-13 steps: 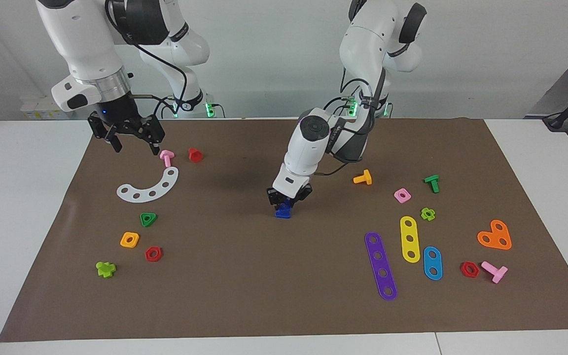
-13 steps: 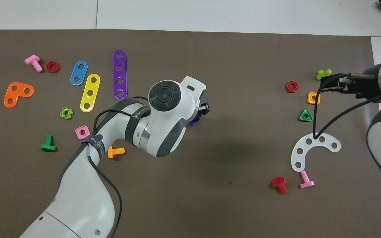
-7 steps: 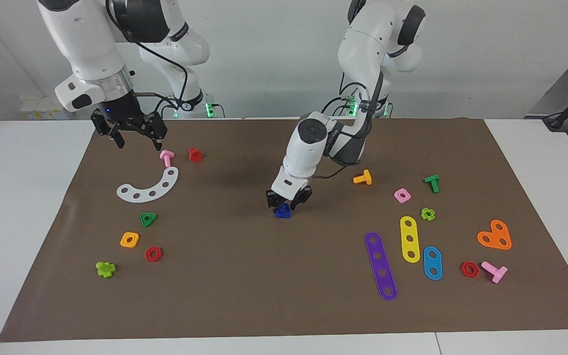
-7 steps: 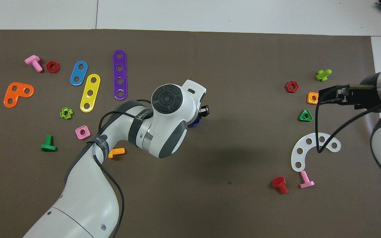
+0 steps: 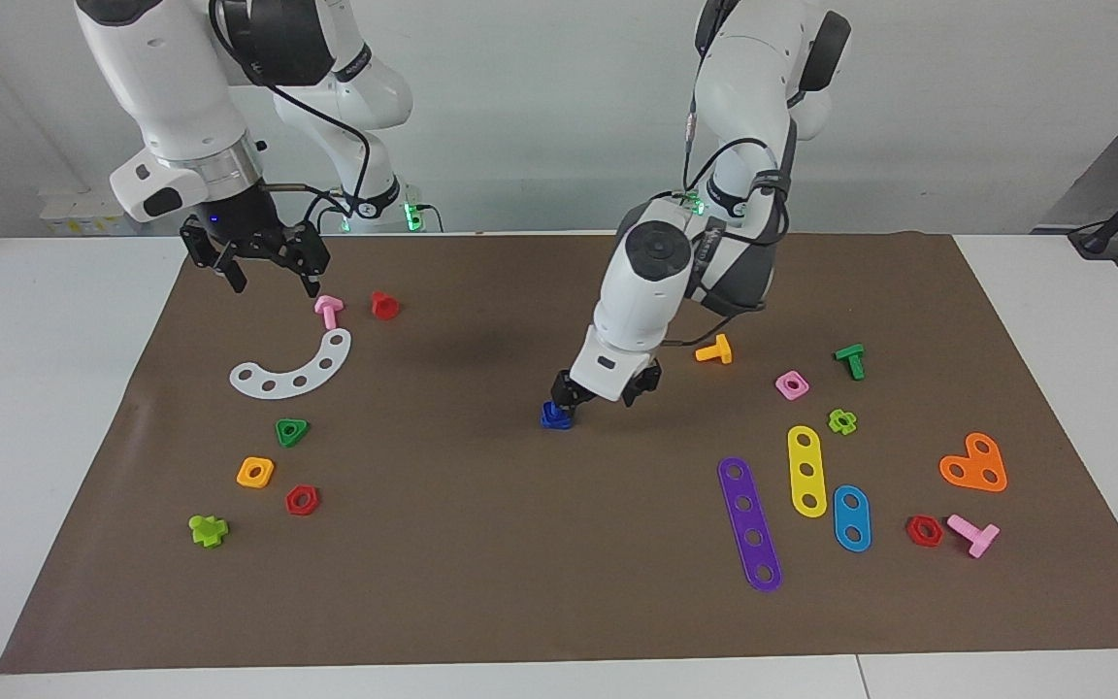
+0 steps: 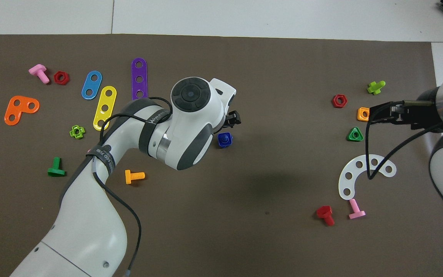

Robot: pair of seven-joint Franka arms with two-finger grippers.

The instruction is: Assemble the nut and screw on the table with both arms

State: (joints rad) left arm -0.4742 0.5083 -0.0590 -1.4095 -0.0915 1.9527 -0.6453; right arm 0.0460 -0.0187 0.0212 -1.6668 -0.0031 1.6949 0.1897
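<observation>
The dark blue nut lies on the brown mat near the middle of the table. In the overhead view the nut is a rounded square with a round blue stub in its hole. That stub seems to be the screw's shaft; the triangular head is hidden. My left gripper is open and empty, just above the mat beside the blue piece, toward the left arm's end. It also shows in the overhead view. My right gripper is open and empty, held above the mat's corner by the pink bolt.
At the right arm's end lie a white arc plate, a red bolt, a green triangular nut and an orange square nut. At the left arm's end lie an orange bolt, a pink square nut and coloured strips.
My left gripper has let go of the blue piece, risen and drawn away toward the left arm's end. The blue piece stays on the mat. The right gripper has barely moved.
</observation>
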